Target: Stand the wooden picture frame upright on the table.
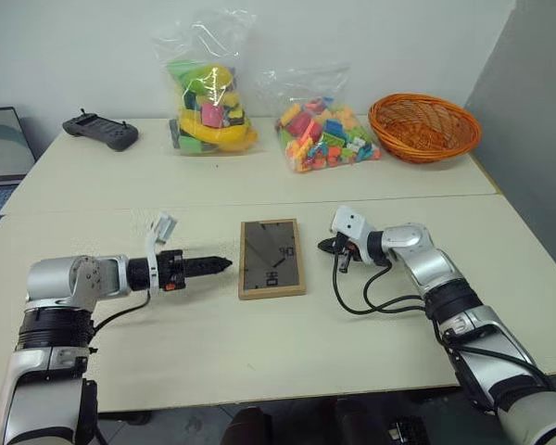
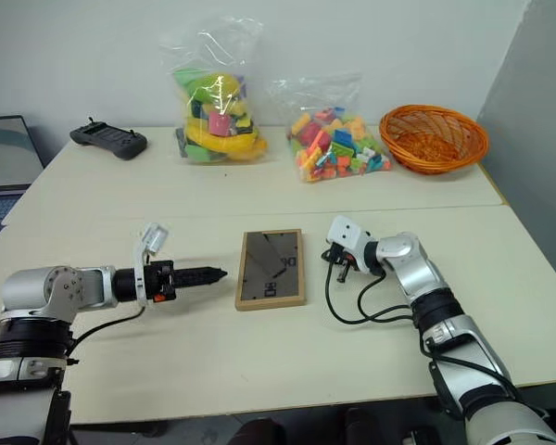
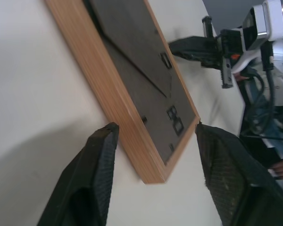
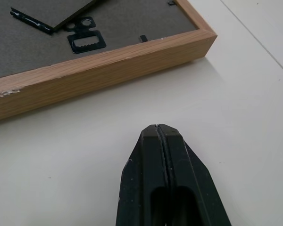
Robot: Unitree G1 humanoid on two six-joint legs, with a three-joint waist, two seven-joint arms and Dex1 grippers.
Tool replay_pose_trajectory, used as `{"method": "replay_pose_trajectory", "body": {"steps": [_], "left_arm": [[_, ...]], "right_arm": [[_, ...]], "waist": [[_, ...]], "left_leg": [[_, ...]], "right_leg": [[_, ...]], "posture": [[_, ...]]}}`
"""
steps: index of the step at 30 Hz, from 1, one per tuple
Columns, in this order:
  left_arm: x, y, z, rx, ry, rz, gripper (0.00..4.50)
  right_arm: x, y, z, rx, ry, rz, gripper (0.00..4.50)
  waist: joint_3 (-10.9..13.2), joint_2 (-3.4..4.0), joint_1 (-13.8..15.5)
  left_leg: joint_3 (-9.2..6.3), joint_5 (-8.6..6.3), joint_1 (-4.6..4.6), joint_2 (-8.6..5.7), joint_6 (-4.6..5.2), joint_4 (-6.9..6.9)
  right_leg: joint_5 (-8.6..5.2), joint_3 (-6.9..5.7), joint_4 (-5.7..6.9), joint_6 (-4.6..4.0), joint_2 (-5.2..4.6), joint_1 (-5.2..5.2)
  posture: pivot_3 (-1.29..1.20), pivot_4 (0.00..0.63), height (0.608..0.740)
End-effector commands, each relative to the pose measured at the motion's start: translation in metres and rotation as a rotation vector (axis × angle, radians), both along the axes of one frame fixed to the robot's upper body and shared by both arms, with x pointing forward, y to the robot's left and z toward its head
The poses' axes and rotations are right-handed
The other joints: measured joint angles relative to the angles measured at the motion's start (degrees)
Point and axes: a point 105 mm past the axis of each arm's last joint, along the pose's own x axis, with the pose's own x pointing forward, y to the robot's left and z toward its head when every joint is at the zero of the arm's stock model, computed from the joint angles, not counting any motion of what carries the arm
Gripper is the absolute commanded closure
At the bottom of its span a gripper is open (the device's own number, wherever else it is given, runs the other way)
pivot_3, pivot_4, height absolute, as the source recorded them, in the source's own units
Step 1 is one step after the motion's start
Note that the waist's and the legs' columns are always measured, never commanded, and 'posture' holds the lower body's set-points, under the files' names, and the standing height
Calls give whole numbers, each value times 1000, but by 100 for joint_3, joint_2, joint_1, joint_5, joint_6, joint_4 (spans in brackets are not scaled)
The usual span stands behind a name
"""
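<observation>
The wooden picture frame lies flat on the near half of the table, dark grey backing board up, its long axis running away from the robot toward the far edge, short sides near and far. On the back, the stand panel lies folded flat against the board, with a black hanger near the right edge. The left gripper sits just beside the frame's left long side, pointing across at it, fingers spread apart and holding nothing; from the left wrist view its fingertips straddle a corner of the frame without touching it. The right gripper is near the frame's right side, fingers pressed tight together and empty, tip short of the wooden edge. Along the far side of the table: a clear plastic bag stuffed with colourful toys, a second clear bag full of bright building blocks, and an orange wicker basket. A black handheld controller rests far left.
</observation>
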Motion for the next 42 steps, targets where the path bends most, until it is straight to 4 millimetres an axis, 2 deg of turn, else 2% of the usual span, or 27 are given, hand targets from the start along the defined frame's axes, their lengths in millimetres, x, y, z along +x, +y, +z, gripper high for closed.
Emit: {"method": "replay_pose_trajectory", "body": {"steps": [1,3,5,7,9,12,16,20,23,28,33,37,42], "left_arm": [[-7,-3,-10,-30,57,-35,864],[-8,-4,-16,-39,71,-36,408],[-4,-6,-30,-24,97,-19,44],[3,-7,-49,17,132,26,44],[6,-12,-54,2,148,28,44],[10,-32,-46,-82,149,-22,44],[2,-59,-28,-147,120,-138,44],[1,-65,-20,-174,96,-146,44],[4,-64,-22,-150,64,-121,44],[9,-51,-20,-133,42,-59,936],[15,-43,-5,-157,1,-7,1854],[13,-44,11,-166,-57,-5,2563],[8,-48,24,-170,-110,-11,3535]], "right_arm": [[-3,14,16,50,-37,29,4500],[-5,16,16,51,-34,35,4500],[-9,23,16,63,-25,49,4500],[-12,31,14,74,-19,56,4500],[-14,37,12,81,-9,60,4500],[-17,52,5,89,9,67,4500],[-13,60,8,106,1,50,4500],[-8,55,10,120,0,4,4500],[-5,46,8,136,16,-41,4500],[-6,32,2,122,19,-70,4500],[-1,19,1,121,11,-120,4500],[3,12,0,118,7,-146,4500],[6,12,1,127,-2,-157,4500]], "waist": [[0,0,3],[0,0,6],[-1,1,13],[-7,10,31],[-16,18,62],[-30,27,75],[-30,26,76],[-28,25,67],[-28,25,46],[-28,24,34],[-26,22,18],[-25,21,17],[-25,20,24]], "left_leg": [[-1,1,0,0,-2,0],[0,2,0,0,-3,0],[0,2,0,-1,-4,0],[1,2,3,-2,-4,-1],[1,1,19,-7,-1,-1],[-3,-11,42,-12,20,-1],[-2,-11,47,-14,19,1],[-3,1,23,-14,-2,5],[-2,2,21,-13,-3,4],[-4,1,22,-12,-2,2],[-4,1,20,-10,-1,0],[-4,1,16,-9,-2,-1],[-4,1,13,-8,-2,-1]], "right_leg": [[0,0,0,0,0,-1],[0,2,0,0,0,-1],[0,2,-1,0,-1,-1],[0,3,0,0,-2,1],[0,-1,2,0,-6,17],[0,-2,11,0,-6,37],[0,1,25,0,-8,35],[0,3,0,0,-10,29],[0,7,-3,1,-11,25],[0,5,0,0,-10,24],[0,6,-1,0,-8,20],[0,6,-1,0,-7,17],[0,6,-1,0,-7,13]], "posture": [[0,150,740],[0,150,740],[0,150,740],[0,150,740],[0,150,740],[0,150,740],[0,150,740],[0,150,740],[0,150,740],[0,150,740],[0,150,740],[0,150,740],[0,150,740]]}}
